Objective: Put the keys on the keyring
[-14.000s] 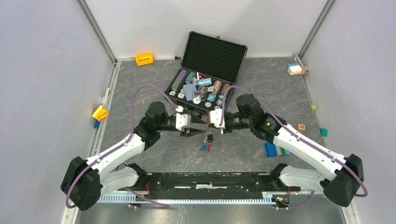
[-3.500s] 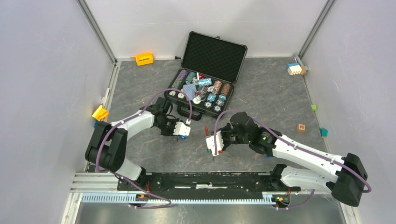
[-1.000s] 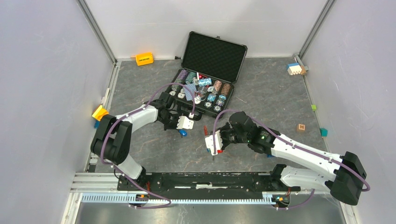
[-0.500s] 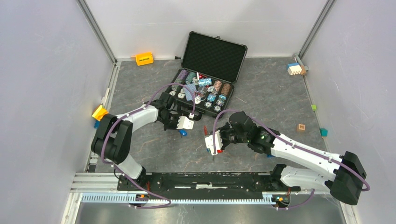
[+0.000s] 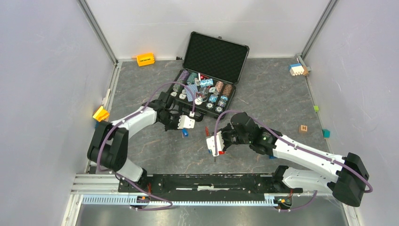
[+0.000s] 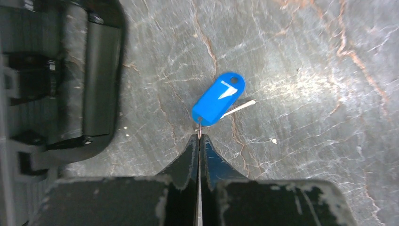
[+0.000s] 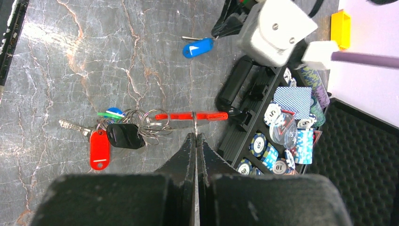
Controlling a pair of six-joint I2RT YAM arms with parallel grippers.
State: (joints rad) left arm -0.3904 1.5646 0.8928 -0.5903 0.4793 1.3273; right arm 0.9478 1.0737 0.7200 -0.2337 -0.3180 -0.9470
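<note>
In the left wrist view a blue-capped key (image 6: 219, 99) lies on the grey stone floor, its metal blade pointing right. My left gripper (image 6: 199, 137) is shut on the thin wire loop at the cap's near end. From above, that gripper (image 5: 185, 127) sits just in front of the chip case, over the blue key (image 5: 185, 133). My right gripper (image 7: 195, 135) is shut on the thin ring of the keyring, whose long red fob (image 7: 190, 116) lies crosswise at the fingertips. From its rings hang a red-capped key (image 7: 99, 149), a black fob (image 7: 124, 135) and green and blue caps.
An open black case (image 5: 207, 94) of poker chips stands just behind both grippers, its handle (image 6: 99, 80) close behind the blue key. Loose blocks lie around: orange (image 5: 145, 59), yellow (image 5: 100, 113), blue and green (image 5: 275, 150), wooden (image 5: 304, 128).
My left gripper's jaws have closed on the blue key's loop, and the left arm has moved a long way down and across. The right arm and the keyring have come down a little.
</note>
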